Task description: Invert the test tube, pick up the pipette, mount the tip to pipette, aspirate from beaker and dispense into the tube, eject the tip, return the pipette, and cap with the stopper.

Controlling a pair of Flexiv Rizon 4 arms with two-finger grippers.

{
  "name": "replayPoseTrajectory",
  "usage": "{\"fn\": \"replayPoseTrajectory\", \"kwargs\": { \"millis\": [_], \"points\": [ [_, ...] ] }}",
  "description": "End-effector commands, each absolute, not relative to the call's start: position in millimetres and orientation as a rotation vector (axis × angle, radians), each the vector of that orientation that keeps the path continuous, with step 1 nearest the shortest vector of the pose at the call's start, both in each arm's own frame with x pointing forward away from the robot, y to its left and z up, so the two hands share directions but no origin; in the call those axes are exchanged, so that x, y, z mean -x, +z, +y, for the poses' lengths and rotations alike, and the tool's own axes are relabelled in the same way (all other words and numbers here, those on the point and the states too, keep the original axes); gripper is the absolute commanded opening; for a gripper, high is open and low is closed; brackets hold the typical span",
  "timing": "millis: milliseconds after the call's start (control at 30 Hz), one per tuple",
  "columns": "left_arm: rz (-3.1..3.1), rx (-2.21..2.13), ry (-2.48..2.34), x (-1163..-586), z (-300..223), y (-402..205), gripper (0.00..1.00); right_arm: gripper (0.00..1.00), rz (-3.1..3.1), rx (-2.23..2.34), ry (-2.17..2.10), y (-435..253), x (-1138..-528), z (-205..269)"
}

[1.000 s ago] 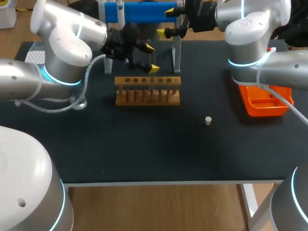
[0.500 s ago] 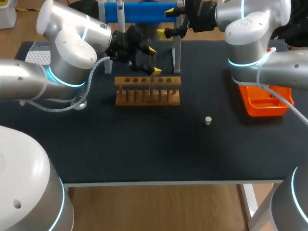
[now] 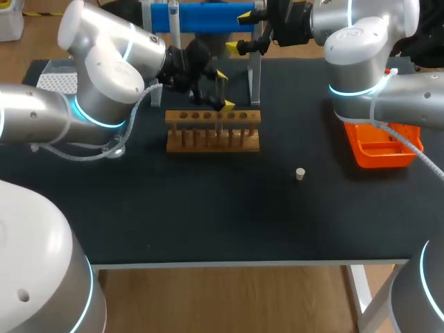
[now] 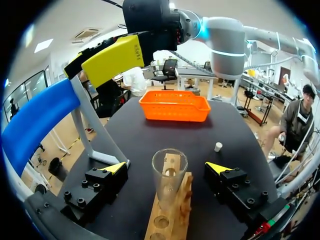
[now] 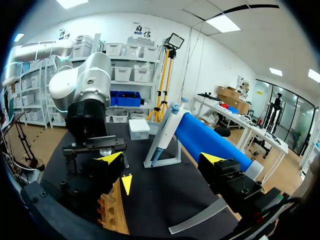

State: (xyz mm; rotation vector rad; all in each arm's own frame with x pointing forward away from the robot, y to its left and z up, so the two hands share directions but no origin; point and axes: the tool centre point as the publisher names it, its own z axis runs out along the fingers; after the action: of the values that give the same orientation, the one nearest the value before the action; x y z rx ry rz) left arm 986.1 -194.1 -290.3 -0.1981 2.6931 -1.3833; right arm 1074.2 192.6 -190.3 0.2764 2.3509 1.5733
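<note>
- While the left gripper (image 3: 223, 89) hangs at the wooden rack (image 3: 213, 132), its 2 yellow-tipped fingers are spread wide. 1 stands on each side of the test tube (image 4: 169, 181), and neither touches the glass.
- The tube stands mouth-up in a hole near the rack's middle. Risk: any sideways drift as the arm backs off puts a finger against the glass, which would tip the tube or drag the rack with it.
- The rack looks light and unfixed. A nudge would shift the tube's mouth, and the later dispensing step would then miss it.
- The right gripper (image 3: 238, 32) sits up by the pipette stand, fingers parted and holding nothing. The pipette (image 5: 165, 135) leans in its holder ahead of it, beside the blue cylinder (image 5: 215, 142).
- Risk: the pipette rests at a slant, so an off-centre close could twist it in the holder or knock it loose. The stand's upright is close enough to catch a finger.
- Both arms work near the table's far middle. Contact between them is possible if the left arm lifts out while the right one moves in.
- The stopper (image 3: 300, 173) lies alone on the mat, well apart from the rack. It is small and round, and a passing cable or finger could roll it off.
- The orange basket (image 3: 378, 154) sits under the right arm, and a low swing could snag its rim.
</note>
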Motion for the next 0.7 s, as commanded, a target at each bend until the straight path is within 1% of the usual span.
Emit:
{"fn": "replayPoseTrajectory", "kwargs": {
  "millis": [33,700],
  "points": [
    [2.692,0.198,-1.388,-988.3,-194.3,-295.9,1.00,1.00,2.356,-0.276,1.572,-189.7,-1075.1,192.6],
    [2.697,0.198,-1.389,-990.0,-195.7,-303.7,1.00,1.00,2.356,-0.276,1.572,-189.7,-1075.1,192.6]
  ]
}}
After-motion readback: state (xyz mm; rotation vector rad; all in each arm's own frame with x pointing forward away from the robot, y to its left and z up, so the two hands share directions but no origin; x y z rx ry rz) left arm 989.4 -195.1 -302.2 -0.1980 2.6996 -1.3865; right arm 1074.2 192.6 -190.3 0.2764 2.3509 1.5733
